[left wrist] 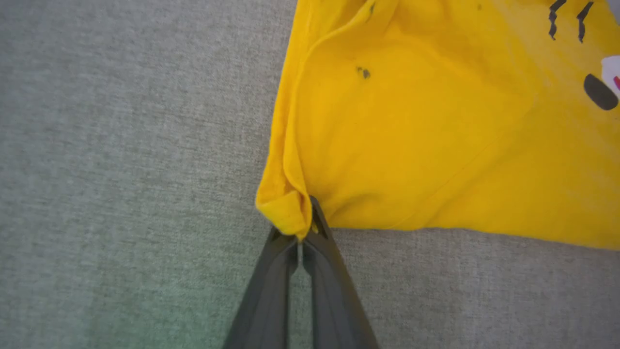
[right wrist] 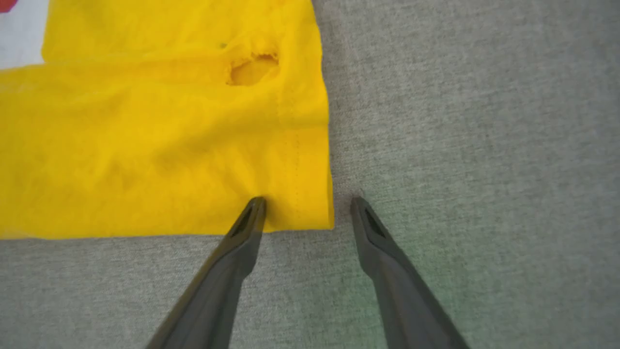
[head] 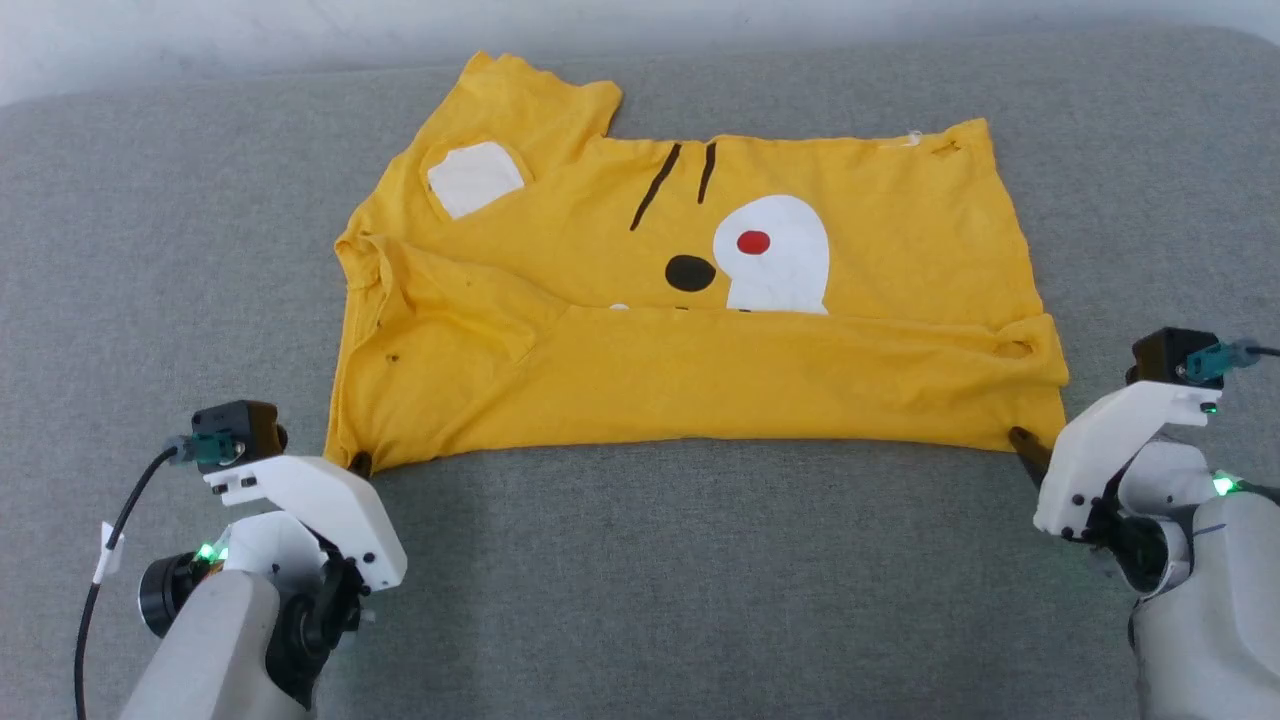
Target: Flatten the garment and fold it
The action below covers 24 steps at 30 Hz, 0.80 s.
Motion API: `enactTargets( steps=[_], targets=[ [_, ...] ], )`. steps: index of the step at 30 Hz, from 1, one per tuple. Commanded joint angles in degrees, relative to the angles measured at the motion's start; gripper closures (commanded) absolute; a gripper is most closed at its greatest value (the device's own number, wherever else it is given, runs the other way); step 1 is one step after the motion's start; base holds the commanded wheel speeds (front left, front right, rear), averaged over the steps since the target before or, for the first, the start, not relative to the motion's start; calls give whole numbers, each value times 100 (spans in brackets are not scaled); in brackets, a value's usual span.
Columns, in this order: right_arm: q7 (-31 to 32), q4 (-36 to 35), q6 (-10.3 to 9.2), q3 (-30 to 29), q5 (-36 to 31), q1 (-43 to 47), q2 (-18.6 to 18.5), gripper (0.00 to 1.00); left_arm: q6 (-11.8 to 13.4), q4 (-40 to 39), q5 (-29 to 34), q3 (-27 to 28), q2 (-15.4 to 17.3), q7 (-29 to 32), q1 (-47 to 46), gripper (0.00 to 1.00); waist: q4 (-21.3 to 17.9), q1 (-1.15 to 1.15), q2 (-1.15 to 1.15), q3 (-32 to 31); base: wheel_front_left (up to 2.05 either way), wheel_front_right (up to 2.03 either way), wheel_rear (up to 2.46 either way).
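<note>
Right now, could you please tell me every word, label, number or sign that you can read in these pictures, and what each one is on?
No text can be read in any view.
The garment: its cartoon print is shapes alone, with no letters.
The small white label at the garment's far edge: too small to read.
The white cable tag: too small to tell whether it bears writing.

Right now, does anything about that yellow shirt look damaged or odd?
Yes. The shirt has a ragged hole near its corner by the right hand, and another frayed spot at the far corner on that side. Small dark specks dot the cloth near the left hand.
</note>
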Motion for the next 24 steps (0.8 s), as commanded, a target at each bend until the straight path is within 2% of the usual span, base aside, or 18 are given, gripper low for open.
enactTargets(
  steps=[1, 2, 3, 6, 16, 20, 24],
  targets=[
    [90, 59, -6, -21, -48, -27, 21, 72, -32, 104, -4, -37, -24, 7, -16, 100, 22, 0, -1, 19, 0, 0, 0],
    [203, 65, -6, -50, -52, -45, 21, 93, -45, 119, -7, -42, -28, -9, -23, 100, 32, 0, -1, 20, 0, 0, 0],
    [274, 53, -6, -66, -33, -58, 21, 100, -56, 136, -9, -46, -31, -28, -28, 100, 40, 0, -1, 17, 0, 0, 0],
    [164, -113, -6, -84, -49, -73, 21, 100, -84, 166, -4, -39, -44, -159, -26, 100, 55, 0, -1, -19, 0, 0, 0],
    [-1169, -790, -6, 77, 397, 486, 21, 100, 22, -66, 163, 58, -10, -913, 414, 100, 151, 0, -1, -481, 0, 0, 0],
    [-1228, -1181, -6, 77, 482, 952, 21, 100, 187, -386, 152, 106, 26, -925, 853, 100, 207, 0, -1, -641, 0, 0, 0],
    [-958, -1560, -6, -30, 376, 1465, 21, 100, 352, -733, 155, 85, 121, -744, 1347, 100, 264, 0, -1, -734, 0, 0, 0]
  ],
)
